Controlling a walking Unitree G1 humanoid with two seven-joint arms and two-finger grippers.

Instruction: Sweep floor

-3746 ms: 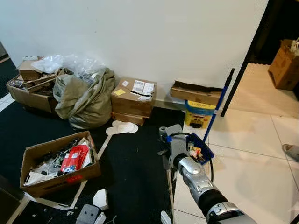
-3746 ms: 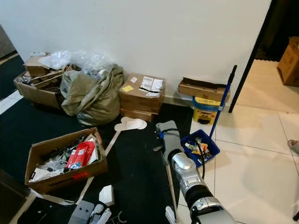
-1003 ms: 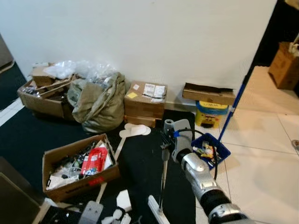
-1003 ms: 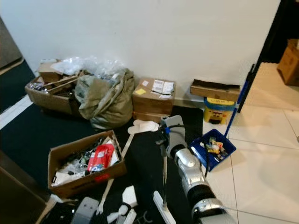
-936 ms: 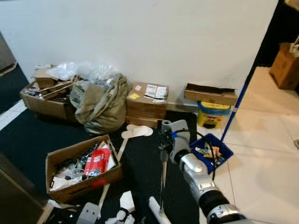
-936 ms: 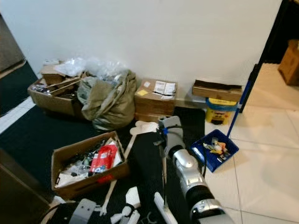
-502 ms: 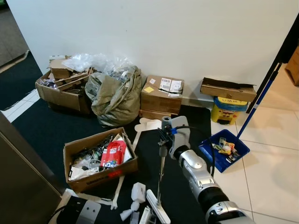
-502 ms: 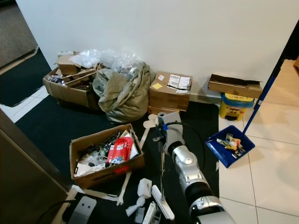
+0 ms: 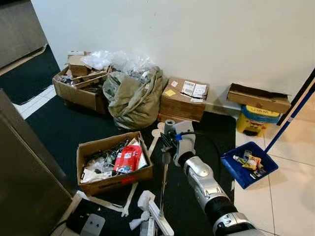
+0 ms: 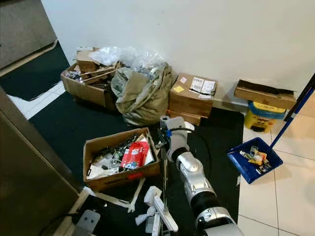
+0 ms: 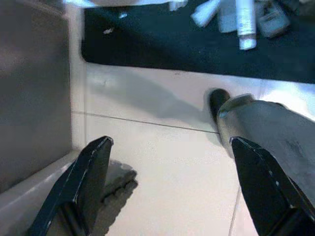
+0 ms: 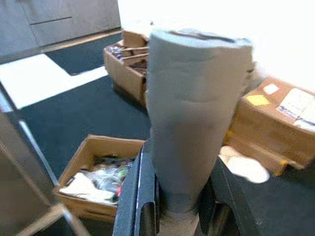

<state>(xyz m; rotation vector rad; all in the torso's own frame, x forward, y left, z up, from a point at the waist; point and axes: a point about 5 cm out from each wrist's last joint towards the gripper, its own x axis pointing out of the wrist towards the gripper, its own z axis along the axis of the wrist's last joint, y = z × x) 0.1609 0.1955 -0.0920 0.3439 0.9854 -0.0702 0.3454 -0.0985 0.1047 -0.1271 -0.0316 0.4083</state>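
Observation:
My right gripper (image 9: 168, 143) is shut on the grey upper end of the broom handle (image 12: 194, 113), held out in front of me over the black carpet (image 9: 64, 129). The thin broom stick (image 9: 162, 189) runs down to its white head (image 9: 160, 223), which rests on the carpet among white scraps (image 9: 139, 220). A blue dustpan (image 9: 248, 165) with colourful litter in it sits on the white tiles to the right, its blue pole leaning up. My left gripper (image 11: 170, 189) hangs open above pale floor tiles.
An open cardboard box (image 9: 114, 162) of junk lies left of the broom. Against the wall stand a stuffed olive bag (image 9: 135, 96), more boxes (image 9: 186, 98) and a yellow tub (image 9: 256, 121). A dark cabinet (image 9: 24, 172) rises at near left.
The camera has swung left, so the whole scene slid right and the cabinet came into view. My right gripper keeps hold of the broom; its head has moved left, up to the white scraps.

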